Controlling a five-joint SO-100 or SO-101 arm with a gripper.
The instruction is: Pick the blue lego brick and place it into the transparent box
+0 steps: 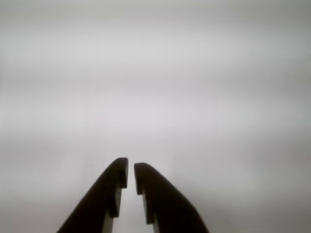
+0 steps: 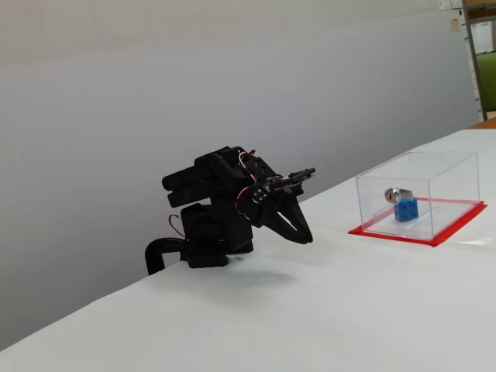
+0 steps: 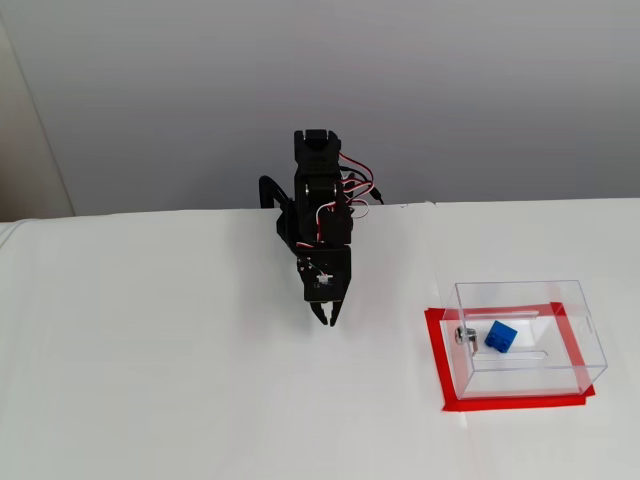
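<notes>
The blue lego brick (image 3: 500,336) (image 2: 405,208) lies inside the transparent box (image 3: 575,330) (image 2: 449,174), next to a small metal part (image 3: 465,335) (image 2: 394,194). The box stands on a red-taped square at the right in both fixed views. The black arm is folded near its base, well left of the box. My gripper (image 1: 130,174) (image 3: 326,320) (image 2: 304,235) points down just above the white table, its dark fingers nearly together with only a thin gap and nothing between them.
The white table (image 3: 150,380) stretches around the arm and ends at a grey wall behind. Red tape (image 3: 437,360) frames the box's footprint. Shelving shows at the far right edge in a fixed view (image 2: 480,54).
</notes>
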